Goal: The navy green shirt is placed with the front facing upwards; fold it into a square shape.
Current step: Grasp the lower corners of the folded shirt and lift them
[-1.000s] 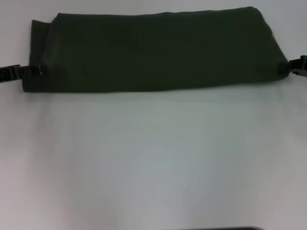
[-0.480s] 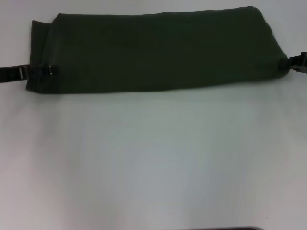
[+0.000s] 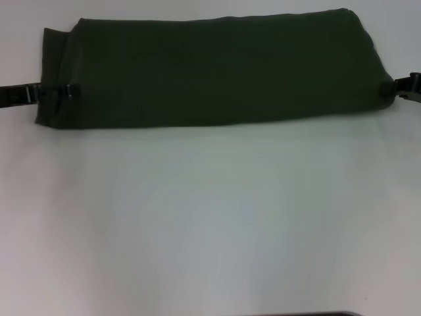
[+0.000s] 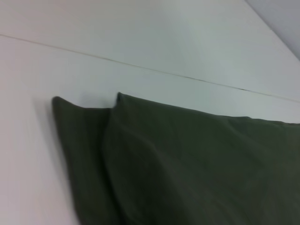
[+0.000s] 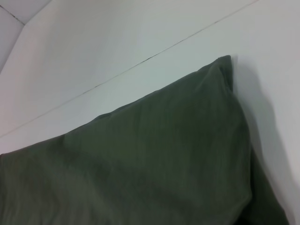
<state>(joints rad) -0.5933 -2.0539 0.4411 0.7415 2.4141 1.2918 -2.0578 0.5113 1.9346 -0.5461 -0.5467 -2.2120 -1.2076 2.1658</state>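
The navy green shirt (image 3: 217, 69) is folded into a long band across the far part of the white surface (image 3: 210, 217), plain side up, no lettering showing. Its near edge runs pretty straight from one tool to the other, and at the left tool's end a lower layer sticks out a bit past the top fold. That same stepped corner shows in the left wrist view (image 4: 187, 164). The right wrist view shows the other far corner (image 5: 154, 154) as one clean point.

The left tool (image 3: 56, 93) reaches in from the side, over the shirt's end edge, and is open. The right tool (image 3: 393, 87) sits right at the opposite end, touching the cloth, and it's shut.

Loads of bare surface on the near side of both tools.
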